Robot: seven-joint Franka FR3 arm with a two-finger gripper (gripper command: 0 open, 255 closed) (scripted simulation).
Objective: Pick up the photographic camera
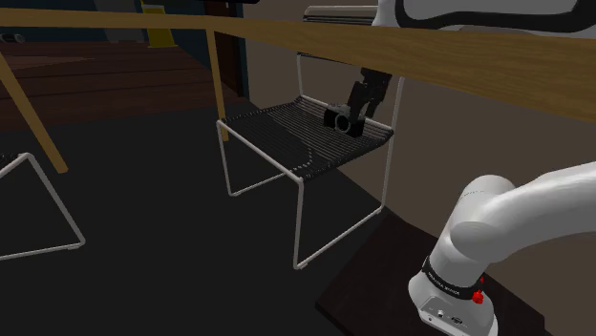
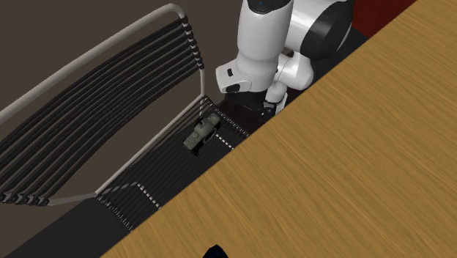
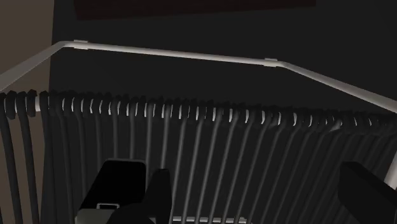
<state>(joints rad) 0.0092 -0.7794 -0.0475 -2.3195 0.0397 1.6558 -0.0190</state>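
From the shoulder view I see the photographic camera [image 1: 335,119] sitting on the chair [image 1: 287,143], on its black corded seat under the wooden table [image 1: 478,67]. The gripper [image 1: 355,120] is down low, just beside it. The second exterior view looks down from above and adds what that one can't: the camera lies across the cords near the table's edge, with the white arm [image 2: 260,44] above it. My wrist view settles the hand. Its fingers [image 3: 159,194] are spread wide with only seat cords between them, and the camera sits just outside one finger; I cannot tell if they touch.
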